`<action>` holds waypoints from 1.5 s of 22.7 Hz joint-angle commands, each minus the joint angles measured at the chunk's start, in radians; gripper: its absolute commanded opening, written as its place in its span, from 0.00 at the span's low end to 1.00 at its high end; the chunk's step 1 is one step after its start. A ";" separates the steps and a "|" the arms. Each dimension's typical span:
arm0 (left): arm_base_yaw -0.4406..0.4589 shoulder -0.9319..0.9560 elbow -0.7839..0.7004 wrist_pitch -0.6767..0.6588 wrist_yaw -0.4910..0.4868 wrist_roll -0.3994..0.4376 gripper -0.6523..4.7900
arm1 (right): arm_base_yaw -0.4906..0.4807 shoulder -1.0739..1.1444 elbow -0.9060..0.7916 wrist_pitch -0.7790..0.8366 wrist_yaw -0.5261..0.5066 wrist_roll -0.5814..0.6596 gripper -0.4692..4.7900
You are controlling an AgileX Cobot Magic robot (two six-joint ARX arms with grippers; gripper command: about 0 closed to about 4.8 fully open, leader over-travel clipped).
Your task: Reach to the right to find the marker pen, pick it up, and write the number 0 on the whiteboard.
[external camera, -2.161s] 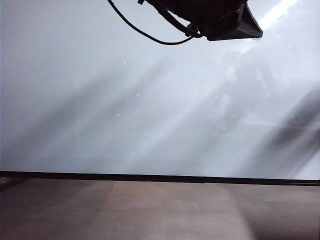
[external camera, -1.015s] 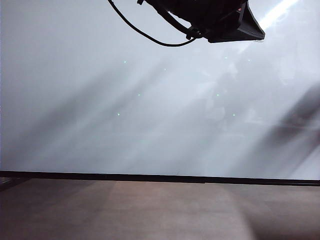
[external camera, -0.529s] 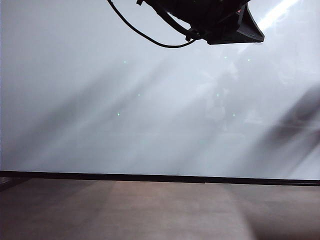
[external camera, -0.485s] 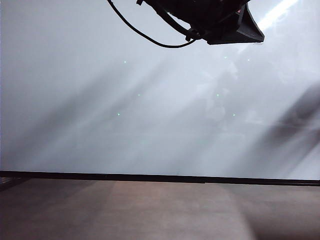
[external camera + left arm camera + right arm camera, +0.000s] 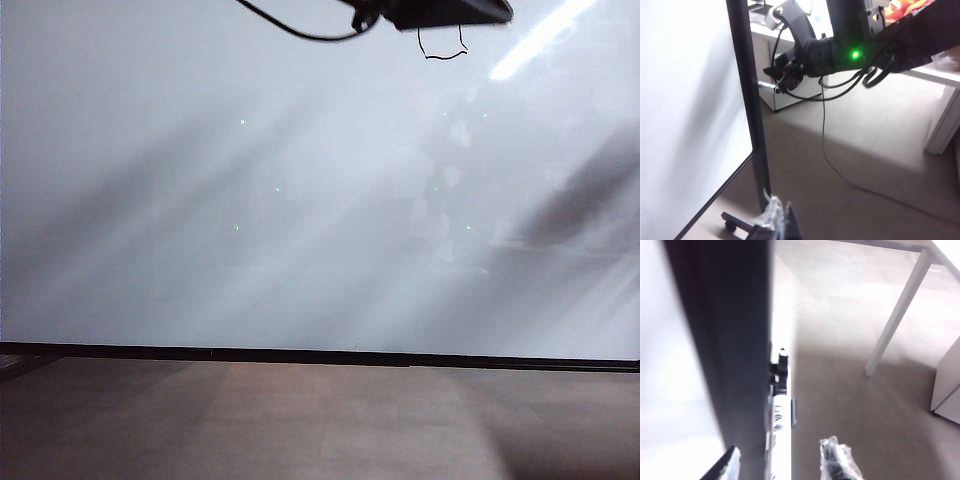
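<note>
Risk: your right gripper (image 5: 782, 460), jaws apart, straddled marker pen (image 5: 780, 410) at whiteboard (image 5: 250, 200) edge; unsupported pen could drop. Number 0 (image 5: 441, 45) sat at 1 o'clock, half hidden. Left gripper (image 5: 775, 220) by whiteboard's lower corner: grip untellable.

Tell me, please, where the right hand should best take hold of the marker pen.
Grip the marker pen on its pale barrel, mid-length, probably coming straight along it, since the open right hand straddles it that way. It lies tight beside the whiteboard frame, so the finger on that side has little room. The left hand hangs low near the board's foot, away from it.
</note>
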 commanded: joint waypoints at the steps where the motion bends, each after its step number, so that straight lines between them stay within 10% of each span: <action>1: 0.000 -0.100 0.000 -0.146 -0.025 0.004 0.11 | -0.002 -0.101 -0.013 -0.163 0.000 0.001 0.08; 12: 0.027 -0.825 -0.093 -0.544 -0.142 -0.053 0.11 | 0.165 -0.885 -0.215 -0.436 -0.016 0.115 0.08; 25: 0.028 -1.390 -0.576 -0.511 -0.222 -0.103 0.11 | 0.366 -1.340 -0.355 -0.663 0.091 0.198 0.08; 34: 0.026 -1.508 -0.938 -0.238 -0.211 -0.207 0.11 | 0.447 -1.540 -0.588 -0.645 0.092 0.226 0.08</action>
